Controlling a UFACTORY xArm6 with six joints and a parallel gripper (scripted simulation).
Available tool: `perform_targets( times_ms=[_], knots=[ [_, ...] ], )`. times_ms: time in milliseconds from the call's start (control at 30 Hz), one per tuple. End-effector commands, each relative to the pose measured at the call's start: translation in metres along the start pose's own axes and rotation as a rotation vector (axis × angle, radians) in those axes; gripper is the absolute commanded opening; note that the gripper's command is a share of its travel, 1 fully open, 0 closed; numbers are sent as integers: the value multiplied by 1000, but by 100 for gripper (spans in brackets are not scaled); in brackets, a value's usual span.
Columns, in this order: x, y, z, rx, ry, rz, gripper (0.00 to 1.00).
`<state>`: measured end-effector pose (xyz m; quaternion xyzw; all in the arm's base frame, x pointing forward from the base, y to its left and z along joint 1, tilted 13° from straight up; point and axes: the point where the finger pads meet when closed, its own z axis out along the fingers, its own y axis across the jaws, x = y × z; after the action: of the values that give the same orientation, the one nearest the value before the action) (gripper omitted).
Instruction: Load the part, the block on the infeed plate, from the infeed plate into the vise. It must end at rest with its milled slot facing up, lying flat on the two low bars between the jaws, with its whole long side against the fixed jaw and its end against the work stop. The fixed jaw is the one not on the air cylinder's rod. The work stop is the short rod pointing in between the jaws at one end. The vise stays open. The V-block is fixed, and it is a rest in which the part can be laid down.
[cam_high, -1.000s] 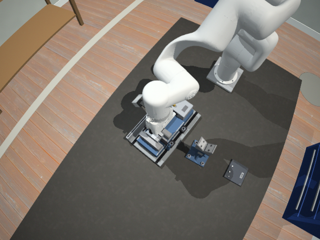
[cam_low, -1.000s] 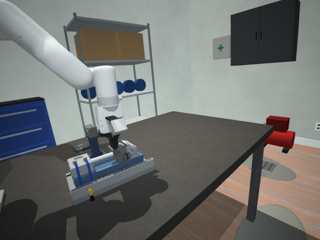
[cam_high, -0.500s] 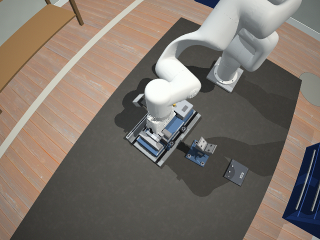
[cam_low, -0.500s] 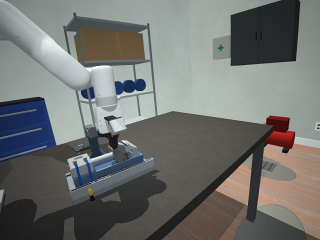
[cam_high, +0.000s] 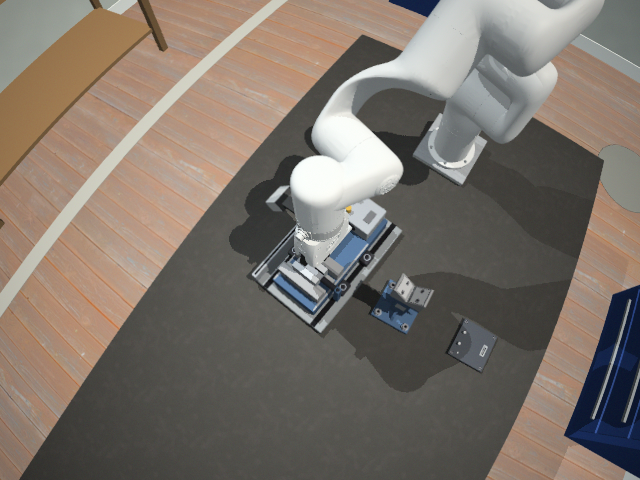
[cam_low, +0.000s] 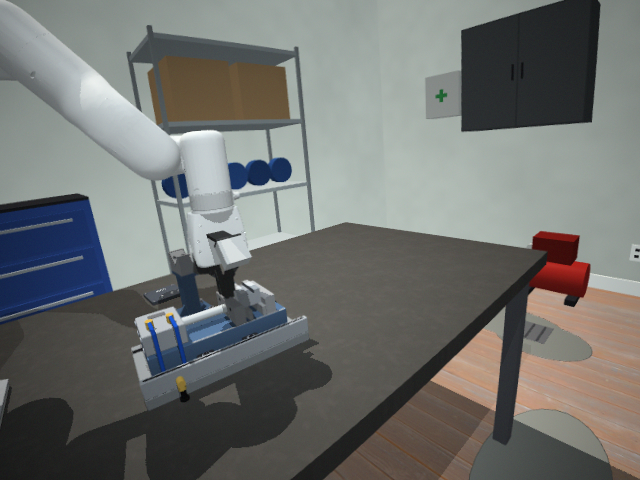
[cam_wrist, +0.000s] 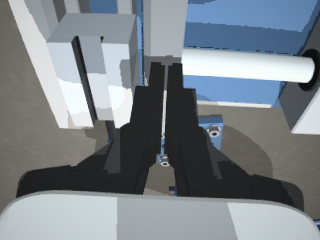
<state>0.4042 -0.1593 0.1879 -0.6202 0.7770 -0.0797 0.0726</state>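
V-block (cam_high: 409, 294) (cam_low: 188, 289) (cam_wrist: 217, 123) between vise (cam_high: 354, 250) (cam_low: 222, 341) (cam_wrist: 235, 35) and infeed plate (cam_high: 473, 338) (cam_low: 161, 293) (part (cam_high: 306, 271) (cam_low: 245, 295) (cam_wrist: 91, 60) in vise)

2 brown boxes (cam_low: 206, 90) on a grey shelf rack (cam_low: 305, 149), above blue cylinders (cam_low: 258, 172).
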Motion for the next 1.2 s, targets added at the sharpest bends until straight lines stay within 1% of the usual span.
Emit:
perform_targets(
  times_ms=[0,200,267,767,1167],
  knots=[
    [0,-1,-6,4,1,0,0],
    [0,-1,-18,4,1,0,0],
    [0,-1,-18,4,1,0,0],
    [0,-1,-53,4,1,0,0],
    [0,-1,-62,4,1,0,0]
  ],
)
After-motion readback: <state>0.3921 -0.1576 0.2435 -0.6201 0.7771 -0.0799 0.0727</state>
